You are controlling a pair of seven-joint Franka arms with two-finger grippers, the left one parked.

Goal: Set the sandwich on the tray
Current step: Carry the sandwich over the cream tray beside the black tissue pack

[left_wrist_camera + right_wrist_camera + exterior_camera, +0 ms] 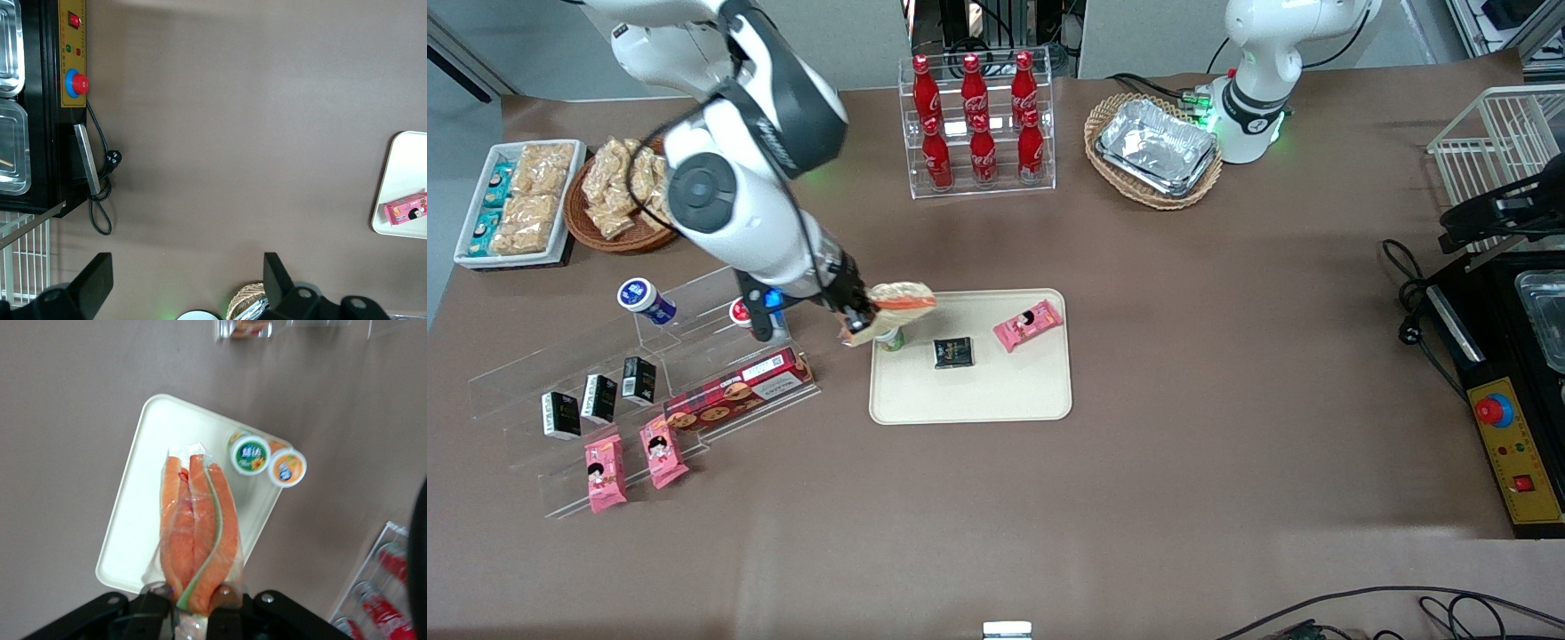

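My right gripper (863,322) is shut on the sandwich (901,300), a plastic-wrapped wedge with orange and green layers, and holds it in the air over the edge of the cream-beige tray (996,391) at the working arm's end. In the right wrist view the sandwich (197,527) sticks out from between the fingers (155,595), with the tray (147,513) below it. On the tray lie a pink snack packet (1028,324), a black packet (952,352) and a green-lidded cup (889,339).
A clear stepped rack (605,391) with small packets, a biscuit box and cups stands toward the working arm's end. A rack of red bottles (976,124), a basket with foil trays (1154,149) and snack baskets (618,196) stand farther from the front camera. Two cups (268,459) show beside the tray.
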